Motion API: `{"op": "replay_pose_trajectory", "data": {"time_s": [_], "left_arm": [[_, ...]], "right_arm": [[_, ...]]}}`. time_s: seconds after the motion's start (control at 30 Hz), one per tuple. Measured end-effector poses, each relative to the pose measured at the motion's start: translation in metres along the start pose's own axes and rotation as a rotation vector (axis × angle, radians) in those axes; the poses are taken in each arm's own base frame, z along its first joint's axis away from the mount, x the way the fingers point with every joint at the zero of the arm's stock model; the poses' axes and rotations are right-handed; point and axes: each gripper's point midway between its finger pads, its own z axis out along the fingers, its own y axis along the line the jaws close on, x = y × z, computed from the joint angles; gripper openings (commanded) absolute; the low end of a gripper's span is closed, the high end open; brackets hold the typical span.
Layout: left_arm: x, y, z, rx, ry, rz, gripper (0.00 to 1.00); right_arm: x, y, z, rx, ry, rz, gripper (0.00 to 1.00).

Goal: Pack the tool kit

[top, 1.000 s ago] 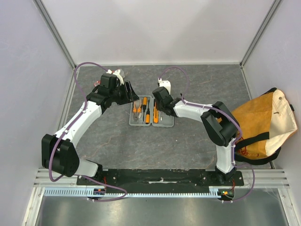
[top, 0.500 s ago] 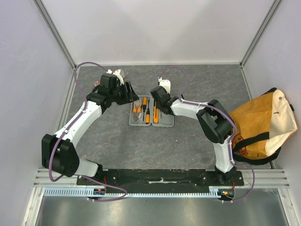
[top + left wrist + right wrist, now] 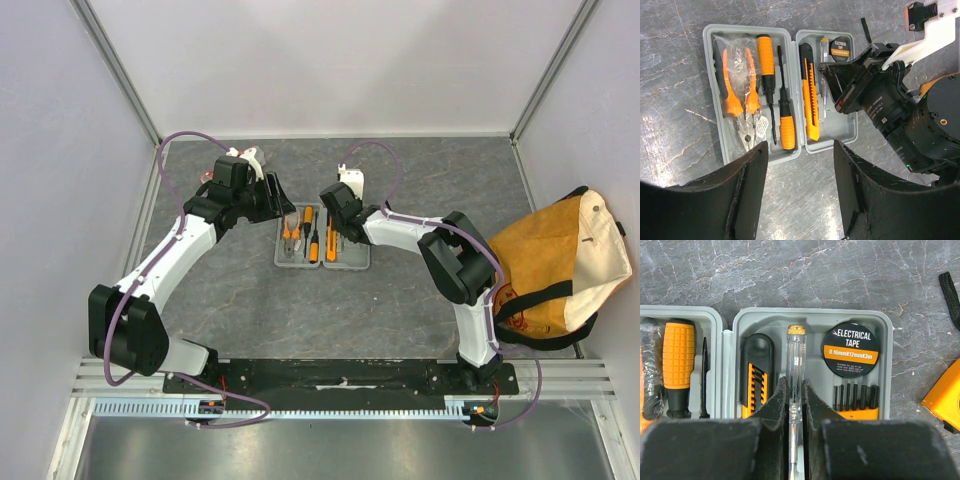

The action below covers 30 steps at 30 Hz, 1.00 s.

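Observation:
The tool kit's grey case [image 3: 322, 264] lies open and flat on the table. Its left half holds pliers [image 3: 735, 100] and two screwdrivers [image 3: 786, 125]. Its right half [image 3: 880, 322] holds a utility knife [image 3: 756, 375], a clear tester screwdriver [image 3: 795, 345], a roll of electrical tape [image 3: 850, 342] and bits [image 3: 856, 397]. My right gripper [image 3: 793, 386] sits over the right half, its fingers pressed against both sides of the tester, which lies in its slot. My left gripper [image 3: 800, 150] hovers open past the case's left half [image 3: 710, 37], holding nothing.
A tan canvas bag [image 3: 555, 265] with black straps rests at the right edge of the table. A loose black strap end [image 3: 951, 292] lies on the marbled tabletop right of the case. White walls enclose the table on three sides.
The right arm has shifted slightly left over the case, its elbow moving in. The left arm has not moved.

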Motion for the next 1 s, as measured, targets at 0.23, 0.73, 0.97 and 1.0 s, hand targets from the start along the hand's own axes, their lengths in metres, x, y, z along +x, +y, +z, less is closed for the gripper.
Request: {"op": "replay_pose_trajectory", "data": {"time_s": [0.23,0.73,0.97,1.0], "left_arm": [[-0.0001,0.0003,0.0000,-0.001,0.000,0.004,0.61],[0.0008,0.0022,0.0015,-0.006,0.005,0.002,0.61],[0.0014,0.0026,0.0018,-0.007,0.007,0.002,0.61],[0.0014,0.0026,0.0018,-0.007,0.007,0.002,0.61]], "right_arm": [[0.0015,0.0005,-0.0017,0.000,0.015,-0.001,0.27],[0.0062,0.0003,-0.0071,0.016,0.043,-0.017,0.17],[0.0079,0.0008,-0.0077,0.014,0.050,-0.018,0.15],[0.0084,0.0011,-0.0079,0.012,0.052,-0.018,0.15]]}}
